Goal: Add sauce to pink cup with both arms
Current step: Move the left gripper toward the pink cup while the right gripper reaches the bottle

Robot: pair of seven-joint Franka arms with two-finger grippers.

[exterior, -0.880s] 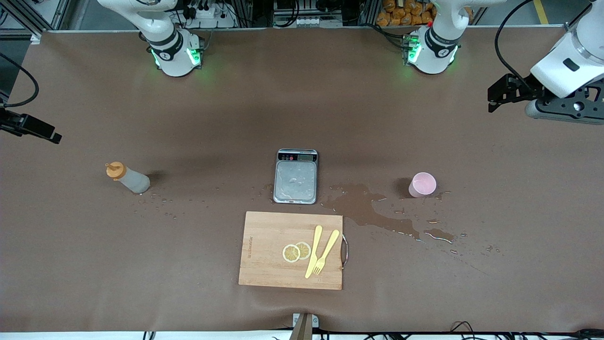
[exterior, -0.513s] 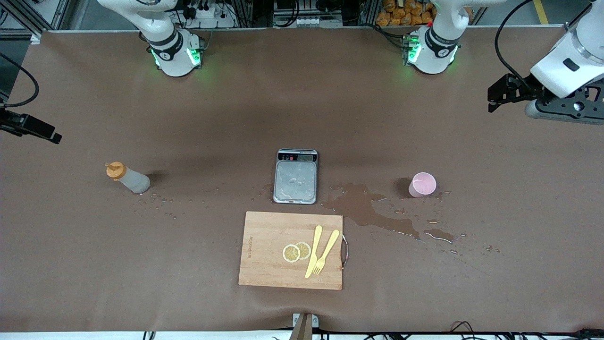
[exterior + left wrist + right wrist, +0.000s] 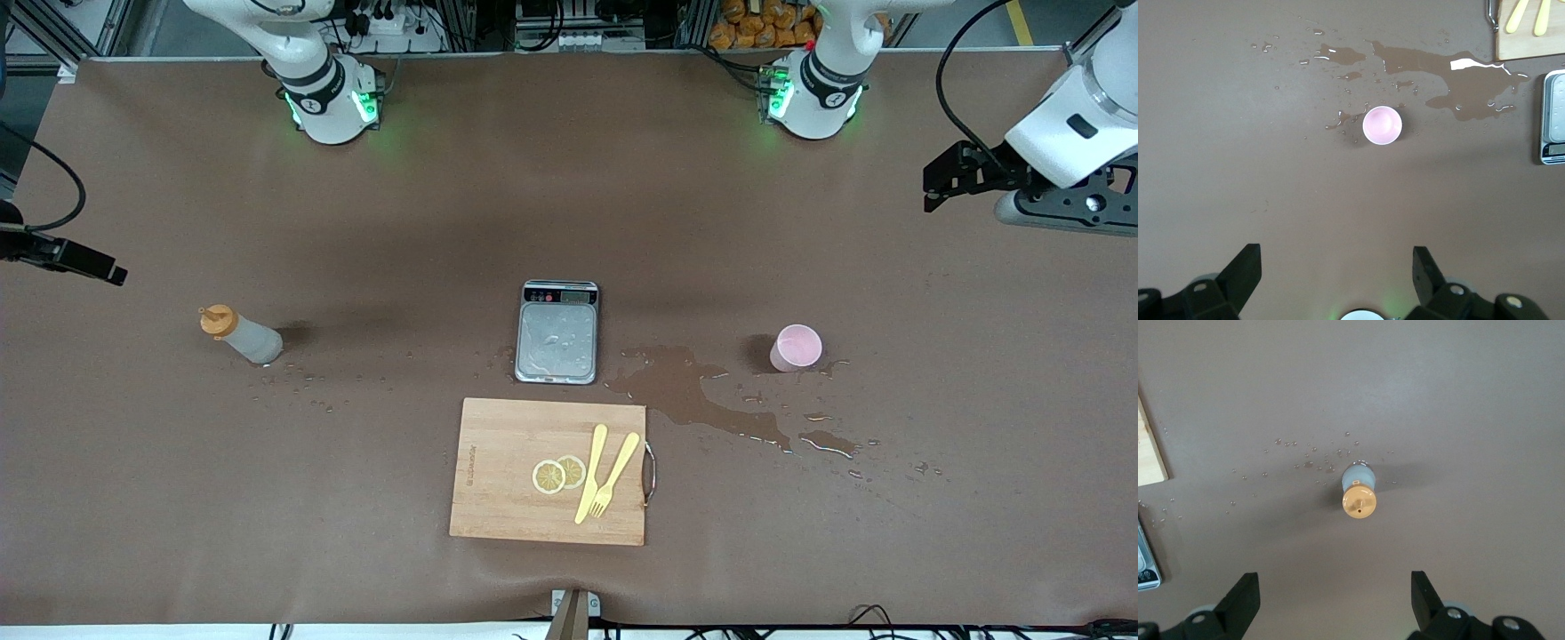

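the left gripper (image 3: 1333, 270) is held high over bare table at the left arm's end, its two black fingers (image 3: 1245, 267) spread wide apart with nothing between them; in the left wrist view the pink cup (image 3: 1381, 125) is seen well below and apart from it. the right gripper (image 3: 1331, 593) is likewise raised over the right arm's end of the table, fingers (image 3: 1245, 590) parted and empty, with the sauce (image 3: 1357, 491) seen from above in the right wrist view. the sauce bottle (image 3: 241, 334) stands upright on the table, orange nozzle cap on, its greyish body translucent; what it holds cannot be made out. the pink cup (image 3: 796, 347) stands upright toward the left arm's end, and its inside looks plain pink with no sauce seen in it. between bottle and cup a steel scale (image 3: 557, 332) is set, droplets lying on its plate. nearer the front camera than the scale a wooden cutting board (image 3: 507, 471) is laid, bearing two lemon slices (image 3: 558, 474) and a yellow knife (image 3: 590, 473) and yellow fork (image 3: 614, 475) side by side. a wet puddle (image 3: 689, 391) is spread over the brown table cover (image 3: 569, 196) between scale and cup, and small drops are scattered near the bottle. the arms' white bases (image 3: 331, 100) are seen with green lights along the table's edge.
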